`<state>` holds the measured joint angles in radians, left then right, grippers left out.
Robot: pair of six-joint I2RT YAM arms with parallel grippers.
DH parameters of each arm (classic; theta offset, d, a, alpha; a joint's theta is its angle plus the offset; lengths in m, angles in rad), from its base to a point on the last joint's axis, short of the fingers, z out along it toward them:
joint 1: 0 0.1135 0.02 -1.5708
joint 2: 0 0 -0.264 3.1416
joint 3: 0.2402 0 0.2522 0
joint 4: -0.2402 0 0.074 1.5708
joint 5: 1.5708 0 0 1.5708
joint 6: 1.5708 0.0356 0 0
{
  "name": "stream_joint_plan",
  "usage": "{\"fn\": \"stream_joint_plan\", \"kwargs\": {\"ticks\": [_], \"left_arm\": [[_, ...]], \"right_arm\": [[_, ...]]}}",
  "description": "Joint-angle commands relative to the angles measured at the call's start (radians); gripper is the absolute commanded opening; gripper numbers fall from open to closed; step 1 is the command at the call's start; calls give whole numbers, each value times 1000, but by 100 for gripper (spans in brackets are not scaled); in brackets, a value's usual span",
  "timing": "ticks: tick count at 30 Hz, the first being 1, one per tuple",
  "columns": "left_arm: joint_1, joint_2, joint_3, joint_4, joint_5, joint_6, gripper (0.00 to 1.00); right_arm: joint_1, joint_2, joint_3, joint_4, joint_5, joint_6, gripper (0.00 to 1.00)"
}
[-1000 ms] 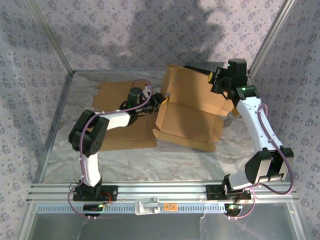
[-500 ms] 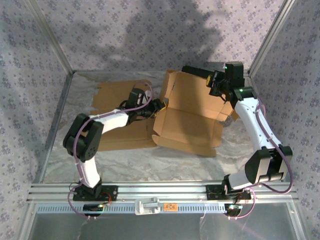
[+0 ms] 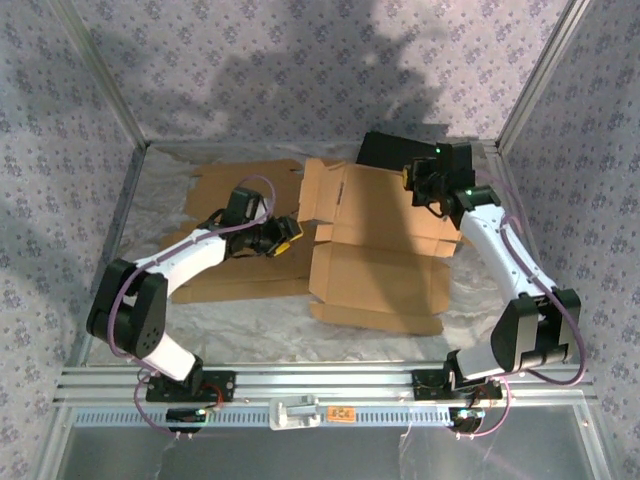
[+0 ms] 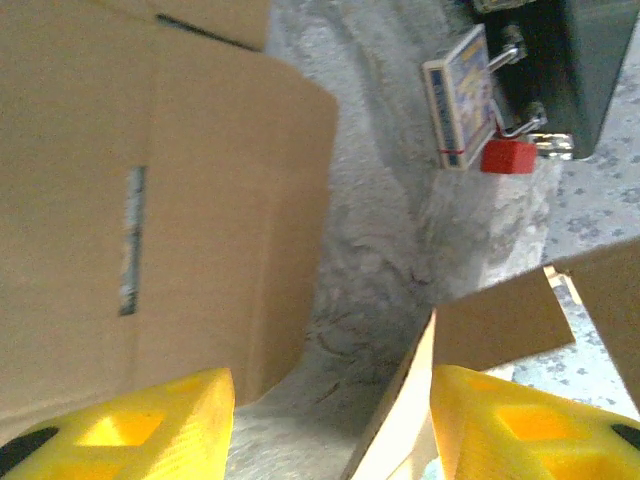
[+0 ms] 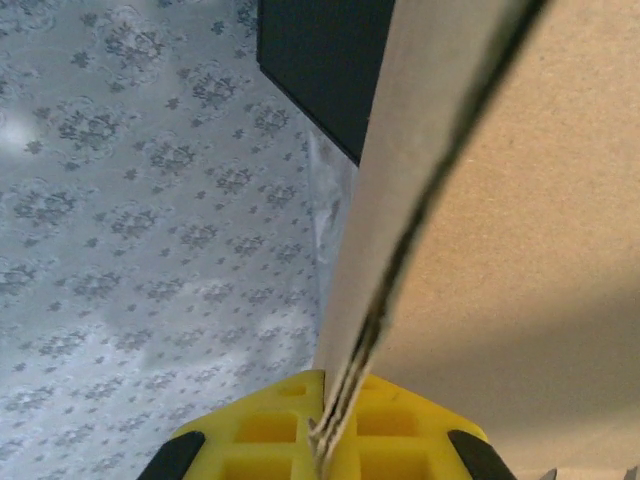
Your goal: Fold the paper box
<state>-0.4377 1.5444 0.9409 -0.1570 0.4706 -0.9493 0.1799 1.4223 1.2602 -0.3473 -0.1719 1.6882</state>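
Our left gripper (image 4: 330, 415) reaches inward, fingers apart; our right gripper (image 5: 322, 440), arm outstretched, seemingly pinches the paper box (image 5: 520, 200).

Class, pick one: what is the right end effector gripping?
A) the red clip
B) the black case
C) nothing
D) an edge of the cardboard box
D: in the right wrist view the right end effector is shut on the thin edge of the cardboard box.
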Motion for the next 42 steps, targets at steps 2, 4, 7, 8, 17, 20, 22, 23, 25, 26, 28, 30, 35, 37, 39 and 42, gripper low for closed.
{"fn": "stream_joint_plan", "kwargs": {"ticks": [2,4,7,8,17,20,22,23,25,26,28,30,35,37,39,42], "left_arm": [[15,-12,39,-146,-8,51,52],[10,4,35,-156,-18,42,49],[10,32,4,-160,-49,11,45],[10,43,-9,-149,-54,-6,44],[86,108,-46,-241,-194,18,37],[136,111,-48,-287,-217,87,36],[171,114,-44,-320,-228,137,36],[190,117,-40,-343,-237,159,36],[231,122,-28,-369,-249,207,36],[248,126,-24,-376,-253,224,36],[281,143,-9,-394,-267,261,36],[302,159,9,-393,-252,290,36],[274,156,78,-378,-213,313,40],[246,147,115,-395,-219,312,41],[225,130,140,-402,-225,297,43],[199,83,162,-399,-250,272,45]], "right_arm": [[4,-54,-30,6,32,-91,0],[7,-64,-44,26,38,-126,0],[3,-71,-59,107,27,-190,0],[-3,-67,-59,116,18,-199,0],[39,-125,-108,12,87,-143,0],[71,-169,-143,-6,135,-101,0],[91,-186,-186,32,140,-54,0],[109,-189,-206,56,142,-30,0],[145,-184,-227,82,144,8,0],[162,-180,-232,89,150,22,0],[202,-179,-234,89,172,50,0],[231,-176,-229,82,193,68,0],[237,-158,-246,125,195,55,0],[223,-145,-274,196,172,20,0],[211,-135,-288,244,157,-17,0],[196,-116,-312,306,116,-65,0]]}}
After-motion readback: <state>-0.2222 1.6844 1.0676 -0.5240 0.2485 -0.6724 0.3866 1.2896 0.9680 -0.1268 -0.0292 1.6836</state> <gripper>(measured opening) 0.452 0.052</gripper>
